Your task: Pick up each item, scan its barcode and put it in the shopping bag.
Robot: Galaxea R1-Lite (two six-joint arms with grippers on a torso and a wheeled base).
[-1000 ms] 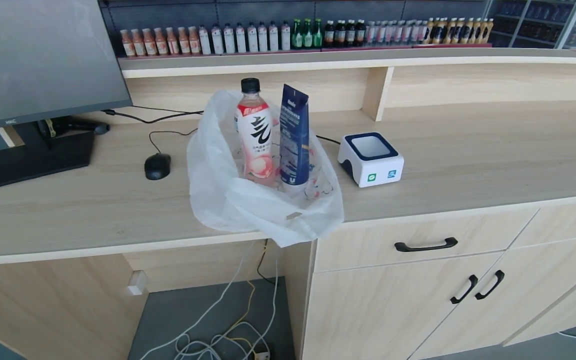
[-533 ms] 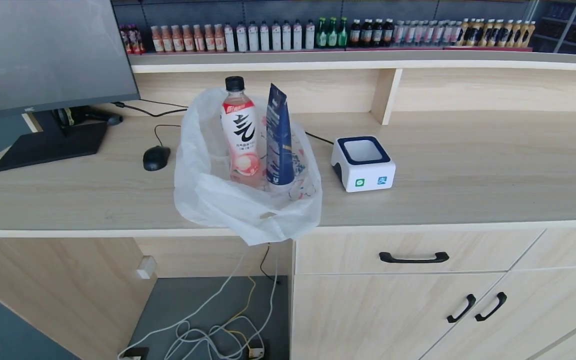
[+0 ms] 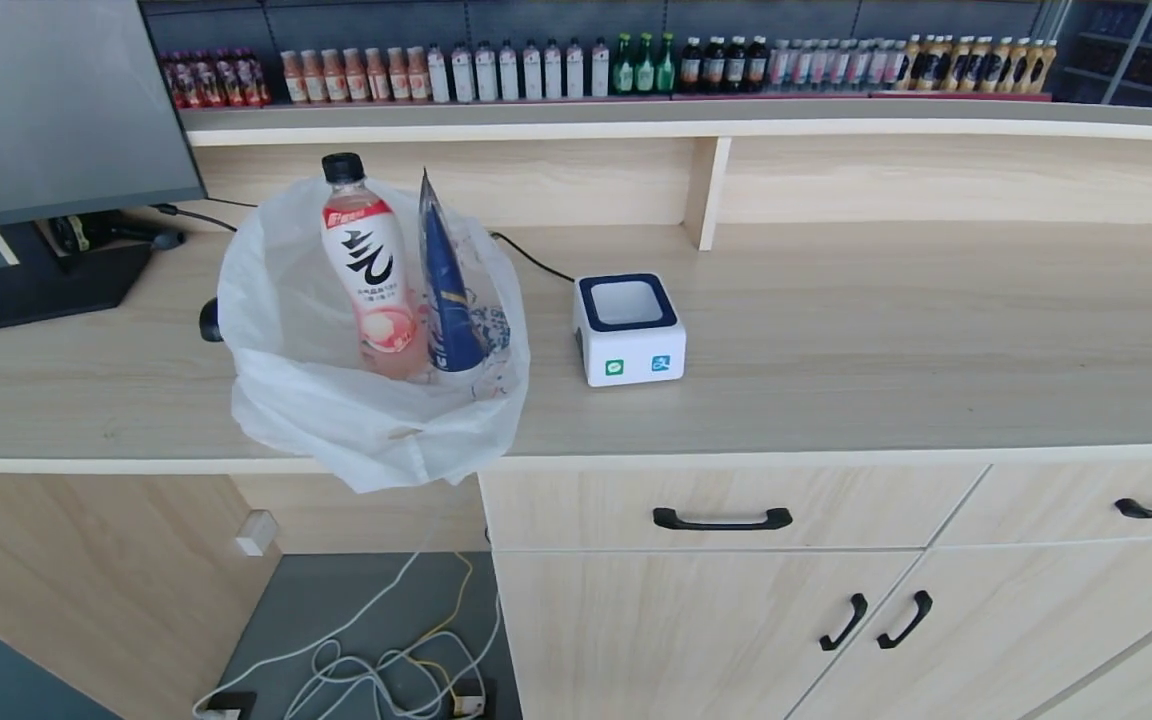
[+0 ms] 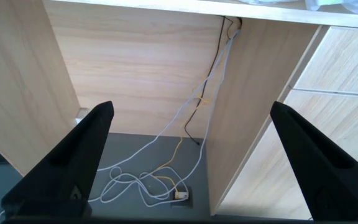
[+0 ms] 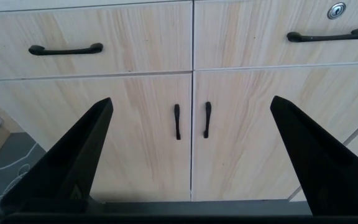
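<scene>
While the left gripper (image 4: 191, 109) and right gripper (image 5: 191, 102) gape wide and empty, the bottle (image 3: 368, 270) and blue pouch (image 3: 446, 290) stand in the shopping bag (image 3: 336, 420) near the scanner (image 3: 628, 328), the bag half hiding the mouse (image 3: 208, 320).

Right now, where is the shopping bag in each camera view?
Head view: the shopping bag sits on the left part of the counter, its rim hanging over the front edge.
Left wrist view: a scrap of it at the counter edge, above the cables.
Right wrist view: not in it.
Shared landmark: the cabinet front.
</scene>
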